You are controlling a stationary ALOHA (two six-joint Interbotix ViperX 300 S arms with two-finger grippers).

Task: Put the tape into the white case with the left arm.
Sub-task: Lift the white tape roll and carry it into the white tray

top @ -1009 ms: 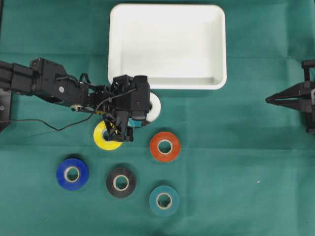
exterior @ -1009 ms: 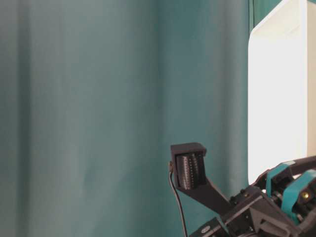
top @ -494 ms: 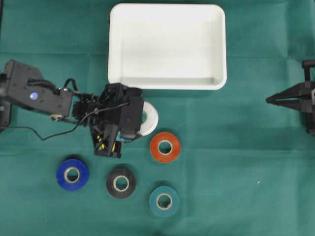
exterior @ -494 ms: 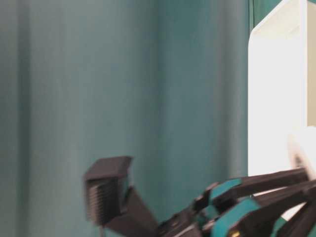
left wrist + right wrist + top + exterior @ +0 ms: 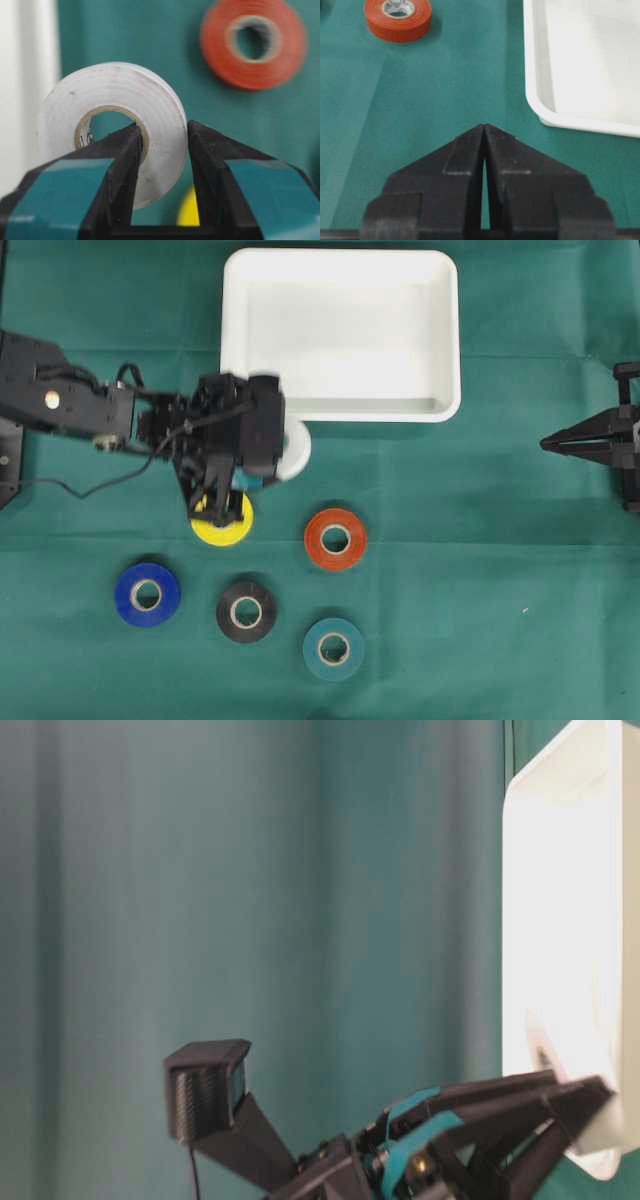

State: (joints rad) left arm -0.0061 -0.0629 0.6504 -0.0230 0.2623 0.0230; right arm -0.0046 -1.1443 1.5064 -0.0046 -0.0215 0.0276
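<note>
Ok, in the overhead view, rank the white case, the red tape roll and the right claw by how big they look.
1. White case, by far the largest.
2. Right claw, partly cut off at the frame edge, so its rank is unsure.
3. Red tape roll, about the same size as the other rolls.

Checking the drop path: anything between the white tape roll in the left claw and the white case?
Nothing visible. The left claw grips the white tape roll by its wall, one finger through the core. The shallow white plastic case lies just beyond it in the overhead view, its interior bare. Only the near rim must be cleared.
</note>
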